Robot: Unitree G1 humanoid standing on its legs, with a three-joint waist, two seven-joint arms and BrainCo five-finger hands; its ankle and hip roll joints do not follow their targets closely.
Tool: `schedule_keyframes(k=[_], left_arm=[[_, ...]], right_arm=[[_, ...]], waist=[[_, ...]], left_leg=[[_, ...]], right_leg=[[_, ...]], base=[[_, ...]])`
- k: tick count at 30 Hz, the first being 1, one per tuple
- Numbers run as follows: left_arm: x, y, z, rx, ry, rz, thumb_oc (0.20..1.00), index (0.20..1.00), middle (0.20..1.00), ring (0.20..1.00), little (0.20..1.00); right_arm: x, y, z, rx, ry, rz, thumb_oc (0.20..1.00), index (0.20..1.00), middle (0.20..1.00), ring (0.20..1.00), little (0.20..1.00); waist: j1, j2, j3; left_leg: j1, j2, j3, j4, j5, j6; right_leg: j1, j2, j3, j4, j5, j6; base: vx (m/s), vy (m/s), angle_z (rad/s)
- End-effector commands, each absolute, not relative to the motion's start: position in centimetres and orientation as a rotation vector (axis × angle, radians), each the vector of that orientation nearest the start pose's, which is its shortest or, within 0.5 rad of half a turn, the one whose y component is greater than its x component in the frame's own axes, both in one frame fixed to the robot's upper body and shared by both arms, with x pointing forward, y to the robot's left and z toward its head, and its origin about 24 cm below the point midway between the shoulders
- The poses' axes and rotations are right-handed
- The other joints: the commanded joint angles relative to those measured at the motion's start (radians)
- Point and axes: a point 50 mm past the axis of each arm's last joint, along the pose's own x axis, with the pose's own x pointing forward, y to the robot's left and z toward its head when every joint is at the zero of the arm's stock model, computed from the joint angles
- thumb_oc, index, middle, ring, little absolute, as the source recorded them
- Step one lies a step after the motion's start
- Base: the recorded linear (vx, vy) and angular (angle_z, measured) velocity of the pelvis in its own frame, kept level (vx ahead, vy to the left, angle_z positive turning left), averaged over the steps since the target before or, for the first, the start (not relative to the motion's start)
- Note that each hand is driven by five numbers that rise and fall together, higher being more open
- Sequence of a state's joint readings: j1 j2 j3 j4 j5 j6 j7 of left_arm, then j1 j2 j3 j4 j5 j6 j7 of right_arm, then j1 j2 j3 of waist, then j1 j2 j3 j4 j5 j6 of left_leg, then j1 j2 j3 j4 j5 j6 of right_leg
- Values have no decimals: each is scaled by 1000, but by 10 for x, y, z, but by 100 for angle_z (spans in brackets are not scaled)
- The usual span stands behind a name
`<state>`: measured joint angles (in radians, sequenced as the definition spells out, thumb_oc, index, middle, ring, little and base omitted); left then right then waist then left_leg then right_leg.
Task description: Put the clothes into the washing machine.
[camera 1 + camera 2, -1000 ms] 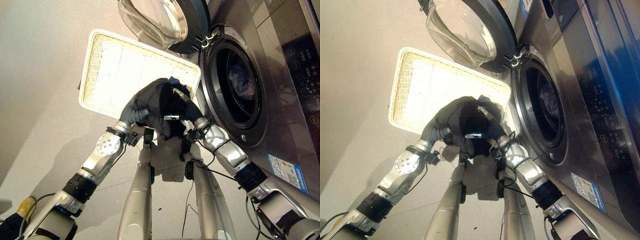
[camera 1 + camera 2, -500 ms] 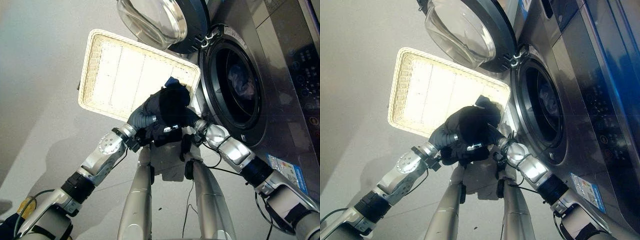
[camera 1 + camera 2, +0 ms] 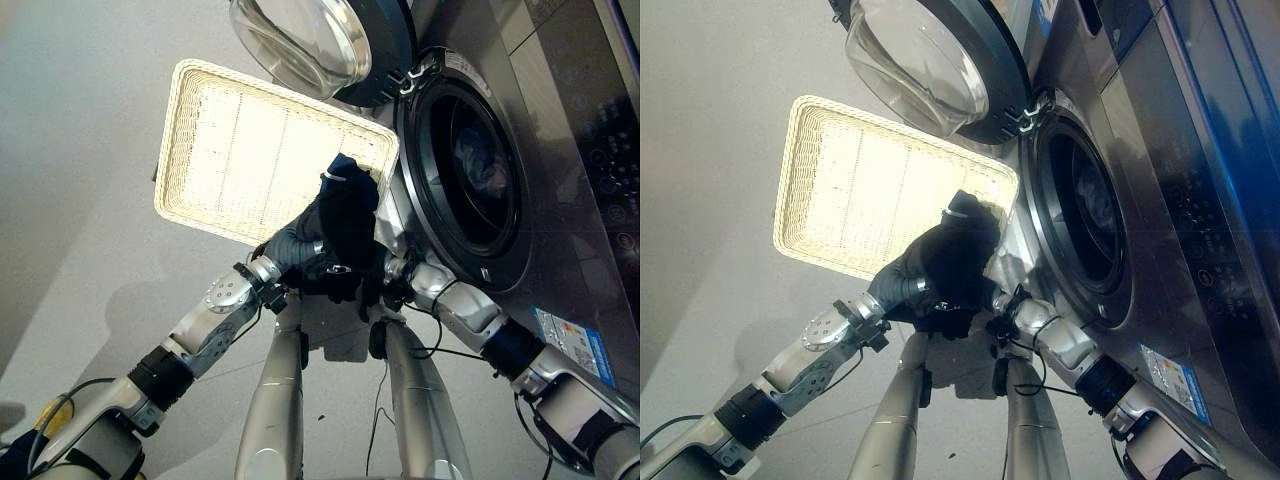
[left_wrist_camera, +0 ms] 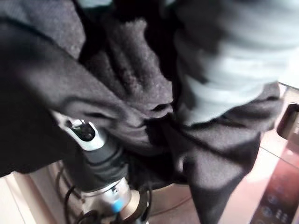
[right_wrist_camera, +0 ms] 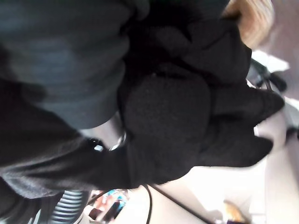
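Clothes (image 3: 345, 215), a dark bundle, have stayed over the basket (image 3: 200, 150) near the washer's (image 3: 560, 200) open drum (image 3: 475, 170), a garment already inside. Left wrist view: cloth wraps the left hand (image 4: 88, 135); its grip I cannot tell. Right wrist view: right hand (image 5: 60, 70) likewise buried. Loading looks imminent.

Bright overhead light — glare on the basket (image 3: 240, 150); both wrist views blurred, dim.

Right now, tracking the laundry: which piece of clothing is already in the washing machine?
The bluish garment lying inside the drum; the black garment is bundled outside between both hands.
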<state>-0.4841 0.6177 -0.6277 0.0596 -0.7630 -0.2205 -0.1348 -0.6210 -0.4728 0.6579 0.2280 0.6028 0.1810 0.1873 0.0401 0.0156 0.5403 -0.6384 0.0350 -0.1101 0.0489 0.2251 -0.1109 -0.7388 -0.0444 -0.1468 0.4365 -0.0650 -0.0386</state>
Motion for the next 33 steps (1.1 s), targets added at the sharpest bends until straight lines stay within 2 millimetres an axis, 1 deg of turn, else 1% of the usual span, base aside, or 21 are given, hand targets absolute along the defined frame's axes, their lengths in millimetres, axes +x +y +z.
schedule_keyframes(k=[1,3,5,6,9,11,12,13,15,18,19,20,21,22,23,25,26,28,30,31,33], left_arm=[[284,62,178,-170,-522,-713,1000,1000,1000,1000,1000],[288,67,175,-143,-522,-620,1000,1000,1000,1000,1000],[295,81,163,-80,-494,-418,1000,1000,1000,1000,1000],[296,83,163,-67,-496,-397,1000,1000,1000,1000,1000],[299,102,152,32,-494,-231,1000,1000,1000,1000,1000],[301,125,138,112,-449,-42,1000,1000,1000,1000,1000],[302,128,137,121,-445,-19,1000,1000,1000,1000,1000],[304,137,132,143,-412,58,1000,1000,1000,1000,1000],[308,164,117,208,-323,246,1000,1000,1000,1000,1000],[308,199,104,303,-244,469,1000,1000,1000,1000,1000],[307,211,97,296,-197,538,1000,1000,1000,1000,1000],[306,217,94,295,-180,569,1000,1000,1000,1000,1000],[303,229,83,267,-121,639,1000,1000,1000,1000,1000],[301,235,75,241,-88,668,1000,1000,1000,1000,1000],[301,236,74,238,-85,670,1000,1000,1000,1000,1000],[296,239,56,202,-9,674,1000,1000,1000,1000,1000],[296,239,53,198,3,671,1000,1000,1000,1000,1000],[288,236,31,145,90,647,1000,1000,1000,1000,1000],[286,235,23,113,117,638,1000,1000,1000,1000,1000],[282,233,14,87,145,633,1000,1000,1000,1000,1000],[277,231,5,64,168,625,1000,1000,1000,1000,1000]], right_arm=[[302,-32,94,-38,95,920,200,200,200,200,200],[302,-32,95,28,94,895,200,200,200,200,200],[305,-38,98,194,76,807,200,200,200,200,200],[306,-39,99,204,72,799,200,200,200,200,200],[308,-49,97,273,53,728,200,200,200,200,200],[309,-61,91,279,58,675,200,200,200,200,200],[310,-62,92,277,56,670,200,200,200,200,200],[311,-65,90,280,62,654,200,200,200,200,200],[314,-74,84,303,91,626,200,200,200,200,200],[317,-81,76,357,147,600,200,200,200,200,200],[317,-84,72,367,168,593,200,200,200,200,200],[319,-85,71,371,173,589,200,200,200,200,200],[319,-86,68,381,188,583,200,200,200,200,200],[320,-85,67,391,193,578,200,200,200,200,200],[320,-85,67,391,192,579,200,200,200,200,200],[322,-81,67,409,196,567,200,200,200,200,200],[324,-80,69,410,191,567,200,200,200,200,200],[331,-79,75,446,173,533,200,200,200,200,200],[337,-79,80,454,165,513,200,200,200,200,200],[340,-79,79,440,177,501,200,200,200,200,200],[342,-73,76,368,212,521,200,200,200,200,200]], waist=[[-38,14,-20],[-37,12,-20],[-35,10,-20],[-35,11,-20],[-32,17,-20],[-27,24,-20],[-27,26,-20],[-25,28,-20],[-19,37,-20],[-10,49,-20],[-7,54,-20],[-5,57,-20],[0,64,-20],[5,69,-20],[5,70,-20],[14,77,-20],[16,79,-20],[30,91,-20],[37,98,-20],[43,104,-20],[53,111,-20]], left_leg=[[-1,-86,76,28,-40,73],[-2,-88,75,27,-39,74],[3,-93,74,22,-42,76],[-3,-94,73,21,-37,76],[-4,-96,73,19,-35,76],[2,-99,73,23,-41,74],[-4,-99,72,23,-36,74],[-3,-100,70,25,-36,74],[-3,-101,69,34,-40,71],[1,-100,69,36,-40,66],[8,-101,70,36,-45,64],[0,-101,70,37,-39,63],[-2,-100,70,40,-39,60],[-1,-100,70,40,-41,59],[-2,-100,70,41,-41,59],[3,-102,67,49,-49,56],[-4,-102,66,48,-43,56],[-7,-105,61,51,-46,57],[-17,-107,59,51,-39,59],[-13,-110,57,50,-44,60],[-16,-112,54,47,-42,61]], right_leg=[[77,25,35,-262,194,79],[78,24,33,-267,197,81],[84,22,27,-277,197,83],[80,22,27,-280,202,83],[80,17,23,-287,207,85],[87,13,17,-286,200,85],[82,12,17,-288,206,84],[83,11,17,-287,205,84],[83,5,15,-279,198,83],[86,1,14,-271,189,81],[90,-1,13,-265,179,80],[83,-2,12,-266,186,79],[79,-7,9,-259,183,80],[78,-10,6,-255,179,80],[77,-11,6,-254,179,80],[79,-15,1,-240,165,78],[74,-15,0,-241,172,78],[69,-17,-7,-228,160,76],[61,-16,-11,-228,165,75],[65,-17,-14,-222,156,75],[62,-19,-20,-221,154,75]], base=[[0,0,0],[-4,-22,0],[-9,-49,-2],[-5,-31,-3],[2,-16,-4],[11,1,-4],[2,13,-3],[0,0,0],[29,34,1],[25,44,0],[18,43,-1],[21,45,1],[7,35,3],[0,0,0],[0,0,0],[18,5,0],[0,0,0],[37,7,1],[0,0,0],[0,0,0],[5,-6,2]])
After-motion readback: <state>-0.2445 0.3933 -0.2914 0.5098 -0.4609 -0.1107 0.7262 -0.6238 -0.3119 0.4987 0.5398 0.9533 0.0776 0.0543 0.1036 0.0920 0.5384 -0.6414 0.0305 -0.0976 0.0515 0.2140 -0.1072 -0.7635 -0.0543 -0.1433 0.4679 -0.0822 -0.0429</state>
